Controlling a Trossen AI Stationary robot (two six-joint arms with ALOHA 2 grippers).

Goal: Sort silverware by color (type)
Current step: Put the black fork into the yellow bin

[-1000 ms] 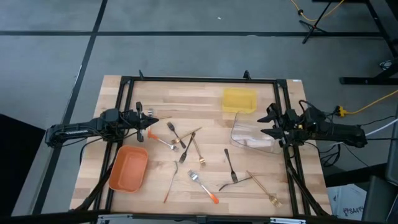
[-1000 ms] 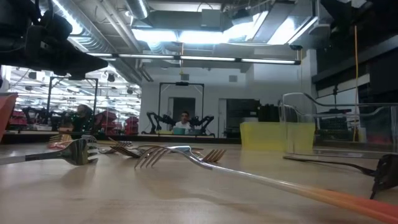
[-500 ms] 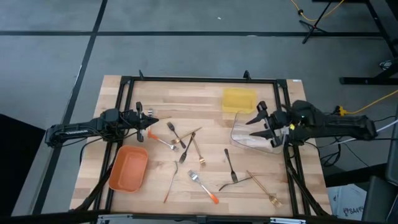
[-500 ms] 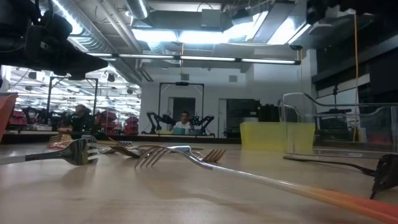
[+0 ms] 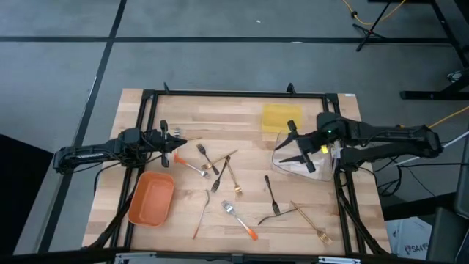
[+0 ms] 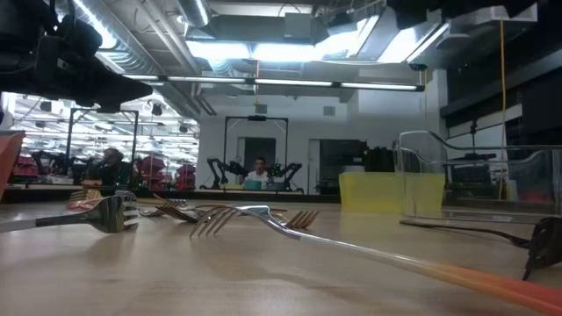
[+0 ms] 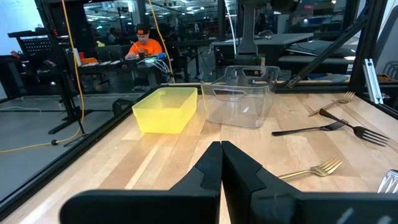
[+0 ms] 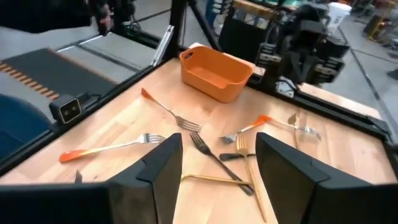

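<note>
the silverware lies scattered across the middle and near part of the tabletop, none of it sorted yet. over the last second the right tool, fingers spread and empty, has swung inward from the right edge to hang over the clear tray, probably heading for the forks. the left tool is clenched, empty, waiting beyond the orange tray. the frame rails hem both sides; open room lies mid-table, the yellow tray farthest.

Grey floor surrounded the wooden table; fluorescent ceiling lights lit the workshop, where a seated person worked.
</note>
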